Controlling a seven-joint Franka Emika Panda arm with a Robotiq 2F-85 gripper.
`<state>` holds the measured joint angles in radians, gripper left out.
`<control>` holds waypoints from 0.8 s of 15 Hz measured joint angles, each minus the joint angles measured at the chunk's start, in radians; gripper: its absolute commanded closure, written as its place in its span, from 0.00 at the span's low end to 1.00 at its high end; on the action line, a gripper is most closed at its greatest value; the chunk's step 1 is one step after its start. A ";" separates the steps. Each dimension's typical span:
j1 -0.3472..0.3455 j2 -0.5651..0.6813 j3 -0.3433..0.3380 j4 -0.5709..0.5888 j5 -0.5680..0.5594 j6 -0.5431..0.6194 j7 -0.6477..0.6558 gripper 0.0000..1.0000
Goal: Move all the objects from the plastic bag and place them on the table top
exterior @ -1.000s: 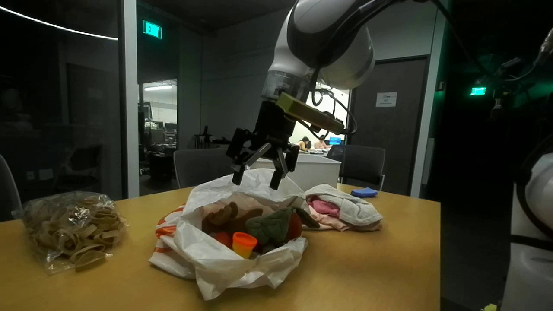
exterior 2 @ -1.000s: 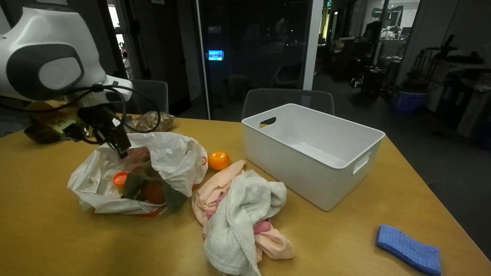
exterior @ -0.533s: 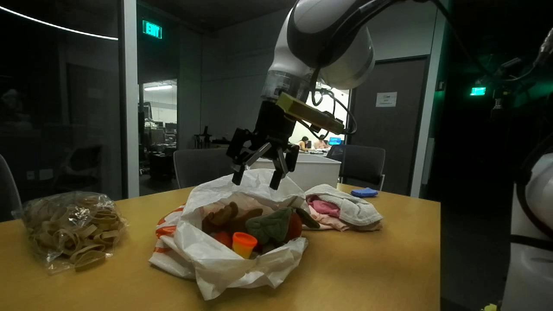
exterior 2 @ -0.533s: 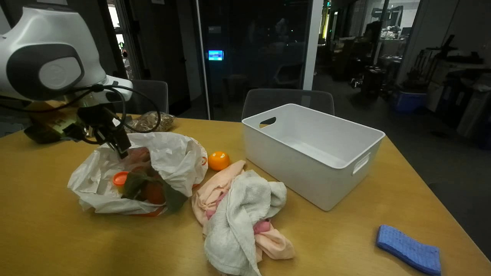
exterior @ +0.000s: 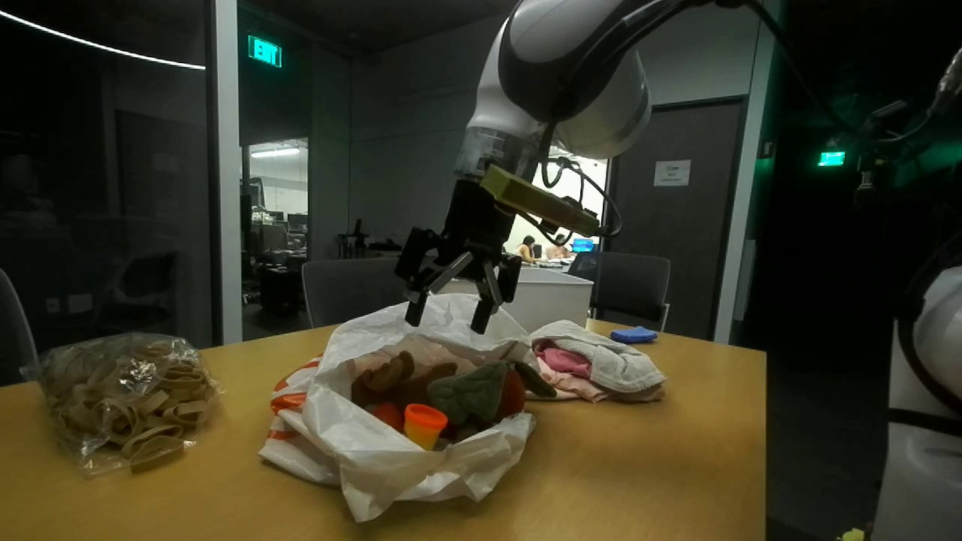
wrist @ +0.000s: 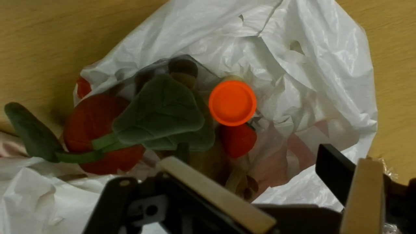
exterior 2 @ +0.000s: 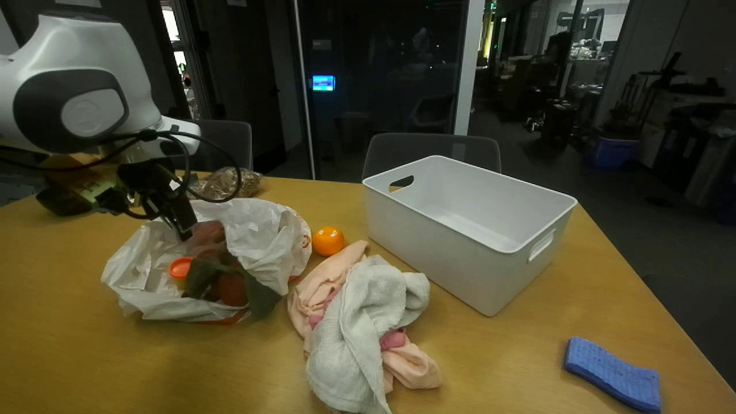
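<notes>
The white plastic bag (exterior: 334, 421) lies with its mouth open on the light-brown table top (exterior: 639, 466). Inside are an orange-lidded tub (wrist: 232, 103), a dark green leafy plush piece (wrist: 159, 112), a red round item (wrist: 94, 118), a small red strawberry-like piece (wrist: 239, 141) and a brown plush animal (exterior: 387, 376), partly hidden under the others. An orange ball-shaped item (exterior 2: 328, 241) sits on the table top beside the bag. My gripper (exterior: 448, 317) hangs above the bag's mouth, fingers apart and nothing between them. In the wrist view the gripper (wrist: 255, 152) spans over the bag's near edge.
A clear packet of tan stuff (exterior: 135, 402) stands on one side of the bag. Grey and pink cloths (exterior 2: 368, 328) are heaped on the opposite side. Beyond them are a white bin (exterior 2: 437, 253) and a blue sponge-like pad (exterior 2: 612, 374) near the table edge.
The gripper has sunk very slightly toward the bag in the last half second. Bag, contents and everything else on the table look the same.
</notes>
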<state>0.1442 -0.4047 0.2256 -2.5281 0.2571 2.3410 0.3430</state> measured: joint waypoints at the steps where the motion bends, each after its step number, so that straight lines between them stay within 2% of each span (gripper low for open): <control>1: -0.002 0.007 -0.002 0.000 0.000 0.001 0.003 0.00; 4: -0.016 0.045 -0.019 0.000 -0.005 0.013 0.004 0.00; 7: -0.060 0.093 -0.041 -0.003 -0.042 0.046 0.014 0.00; 12: -0.108 0.165 -0.101 -0.018 -0.052 0.039 0.028 0.00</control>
<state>0.0358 -0.2401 0.1249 -2.5462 0.2055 2.3800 0.3708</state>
